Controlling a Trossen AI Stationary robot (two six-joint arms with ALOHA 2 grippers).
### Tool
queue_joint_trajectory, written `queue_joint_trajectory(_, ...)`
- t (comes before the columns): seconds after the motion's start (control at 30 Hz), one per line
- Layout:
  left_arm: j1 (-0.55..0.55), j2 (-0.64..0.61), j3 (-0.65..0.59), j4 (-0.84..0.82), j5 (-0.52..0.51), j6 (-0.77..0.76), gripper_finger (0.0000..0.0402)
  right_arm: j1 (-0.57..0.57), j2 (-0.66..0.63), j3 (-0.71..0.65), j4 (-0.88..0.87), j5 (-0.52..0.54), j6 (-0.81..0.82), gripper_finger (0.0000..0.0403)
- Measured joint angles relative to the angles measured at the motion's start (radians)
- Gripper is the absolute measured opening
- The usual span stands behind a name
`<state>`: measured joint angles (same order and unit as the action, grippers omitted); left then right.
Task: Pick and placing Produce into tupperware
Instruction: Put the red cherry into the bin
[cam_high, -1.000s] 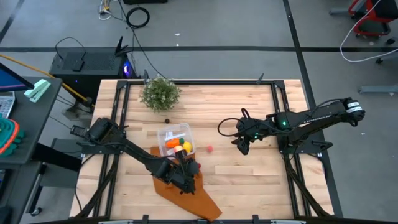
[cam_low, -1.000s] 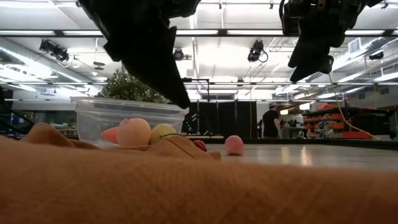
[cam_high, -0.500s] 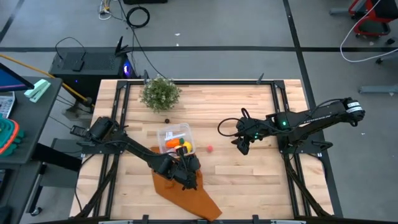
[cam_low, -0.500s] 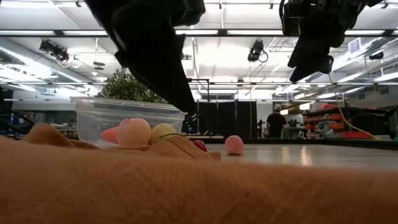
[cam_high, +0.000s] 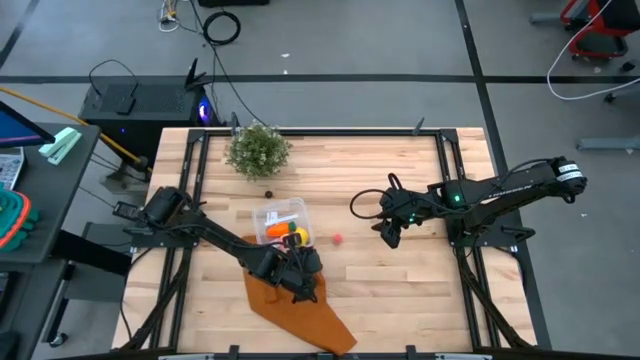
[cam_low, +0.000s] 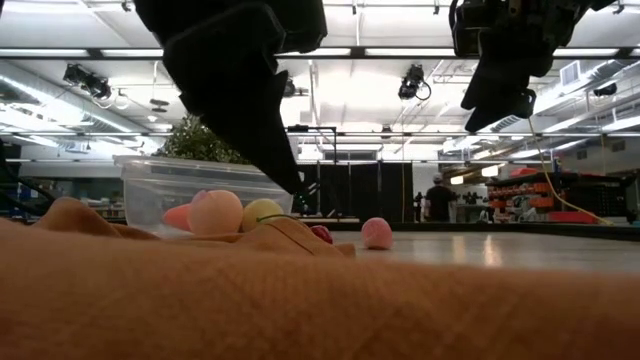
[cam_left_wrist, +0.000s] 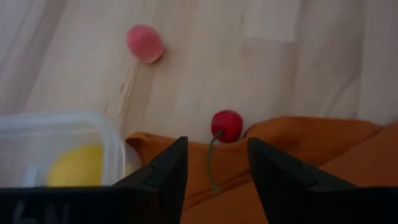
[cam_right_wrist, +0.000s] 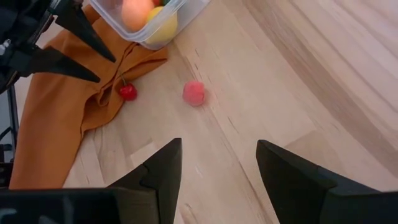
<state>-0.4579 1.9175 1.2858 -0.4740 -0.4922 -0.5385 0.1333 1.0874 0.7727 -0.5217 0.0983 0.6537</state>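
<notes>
The clear tupperware (cam_high: 282, 224) stands on the wood mid-table and holds an orange ball (cam_low: 216, 212), a yellow lemon (cam_left_wrist: 78, 165) and other produce. A red cherry (cam_left_wrist: 226, 124) lies on the table at the far edge of the rust-orange cloth (cam_high: 300, 305), its stem trailing onto the cloth. A pink piece (cam_left_wrist: 145, 43) rests on bare wood farther right. My left gripper (cam_left_wrist: 214, 165) hovers open just above the cloth, fingers either side of the cherry's stem and touching nothing. My right gripper (cam_right_wrist: 217, 162) hangs open, high over the table's right half.
A bushy potted plant (cam_high: 258, 150) stands at the far left, with a small dark piece (cam_high: 268, 189) in front of it. The cloth (cam_low: 250, 290) fills the near edge in the low view. Bare wood lies between the pink piece (cam_high: 338, 239) and my right gripper (cam_high: 388, 235).
My left gripper has opened above the cloth's far edge, beside the tupperware, and has turned a little. The cherry, the pink piece and the cloth lie as before.
</notes>
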Motion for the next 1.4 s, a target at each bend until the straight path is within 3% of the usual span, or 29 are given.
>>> queue_joint_trajectory(1.4, 0.004, 0.000, -0.001, 0.002, 0.027, 0.006, 0.0161, 0.000, 0.000, 0.000, 0.000, 0.012, -0.002, 0.0173)
